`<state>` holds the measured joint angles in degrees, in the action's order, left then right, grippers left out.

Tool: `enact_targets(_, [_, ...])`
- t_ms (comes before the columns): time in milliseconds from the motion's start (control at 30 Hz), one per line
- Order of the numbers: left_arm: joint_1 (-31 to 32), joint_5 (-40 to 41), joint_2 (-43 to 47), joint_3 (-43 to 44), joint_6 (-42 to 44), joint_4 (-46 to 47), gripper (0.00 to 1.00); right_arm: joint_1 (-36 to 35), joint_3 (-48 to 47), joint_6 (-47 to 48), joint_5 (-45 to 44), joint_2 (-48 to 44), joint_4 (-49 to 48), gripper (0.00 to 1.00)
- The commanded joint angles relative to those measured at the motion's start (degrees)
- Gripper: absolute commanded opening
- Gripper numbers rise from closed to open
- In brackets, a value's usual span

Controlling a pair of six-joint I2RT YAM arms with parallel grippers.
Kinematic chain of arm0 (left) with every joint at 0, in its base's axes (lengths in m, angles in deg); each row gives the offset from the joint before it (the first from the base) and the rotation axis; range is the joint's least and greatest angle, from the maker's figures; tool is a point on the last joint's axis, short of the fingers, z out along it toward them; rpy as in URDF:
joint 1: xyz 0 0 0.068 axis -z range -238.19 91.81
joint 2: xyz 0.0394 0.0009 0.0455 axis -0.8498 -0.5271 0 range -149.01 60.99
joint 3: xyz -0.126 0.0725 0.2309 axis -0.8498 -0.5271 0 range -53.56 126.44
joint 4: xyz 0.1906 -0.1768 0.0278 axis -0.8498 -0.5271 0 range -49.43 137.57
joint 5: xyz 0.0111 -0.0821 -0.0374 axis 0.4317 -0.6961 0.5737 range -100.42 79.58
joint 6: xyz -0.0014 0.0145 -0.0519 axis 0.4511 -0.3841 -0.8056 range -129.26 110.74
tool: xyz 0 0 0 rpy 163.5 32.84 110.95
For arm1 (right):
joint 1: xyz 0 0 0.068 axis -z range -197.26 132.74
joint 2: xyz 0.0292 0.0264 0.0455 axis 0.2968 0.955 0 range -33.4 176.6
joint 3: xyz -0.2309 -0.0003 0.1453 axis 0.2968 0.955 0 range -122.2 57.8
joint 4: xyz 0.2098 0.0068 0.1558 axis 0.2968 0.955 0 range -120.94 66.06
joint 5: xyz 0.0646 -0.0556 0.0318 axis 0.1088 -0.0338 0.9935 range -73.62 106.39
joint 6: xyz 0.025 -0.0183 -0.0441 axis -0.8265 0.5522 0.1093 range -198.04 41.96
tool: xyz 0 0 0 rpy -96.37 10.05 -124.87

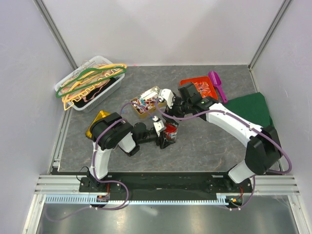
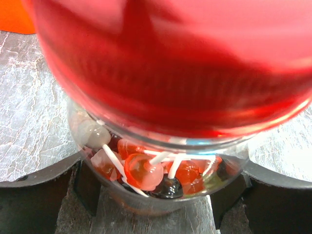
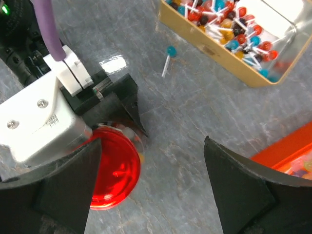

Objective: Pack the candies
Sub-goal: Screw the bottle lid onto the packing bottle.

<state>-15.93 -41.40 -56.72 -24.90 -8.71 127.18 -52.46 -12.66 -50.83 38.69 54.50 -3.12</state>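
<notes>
The candies are lollipops with white sticks. Many lie in a gold tin (image 1: 146, 101), which also shows in the right wrist view (image 3: 214, 48). More sit in a clear jar (image 2: 122, 195) under a round red lid (image 2: 170, 63). My left gripper (image 2: 163, 207) is shut on the jar, one finger at each side, and holds it upright on the table (image 1: 168, 134). One blue lollipop (image 3: 169, 52) lies loose beside the tin. My right gripper (image 3: 156, 195) is open and empty, just above and right of the lid (image 3: 114, 168).
A red tray (image 1: 200, 87) and a purple scoop (image 1: 217, 84) are at the back right, beside a green cloth (image 1: 249, 109). A white basket of hangers (image 1: 90, 83) is at the back left. A gold lid (image 1: 97, 122) lies by the left arm.
</notes>
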Motion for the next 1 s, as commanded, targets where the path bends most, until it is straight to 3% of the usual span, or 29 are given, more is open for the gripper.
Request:
enact_targets(0, [0.3,0.7,0.2,-1.2,2.3,15.7,0.49,-1.4,1.1,-0.2,-4.5,2.8,-2.4,0.91])
enact_targets(667, [0.3,0.9,0.2,-1.1,2.2,15.7,0.49,0.0,0.8,4.5,-6.8,-5.5,2.9,0.92])
enact_targets(967, [0.3,0.8,0.2,-1.1,2.2,15.7,0.49,0.0,0.3,8.7,-6.3,-1.7,9.1,0.92])
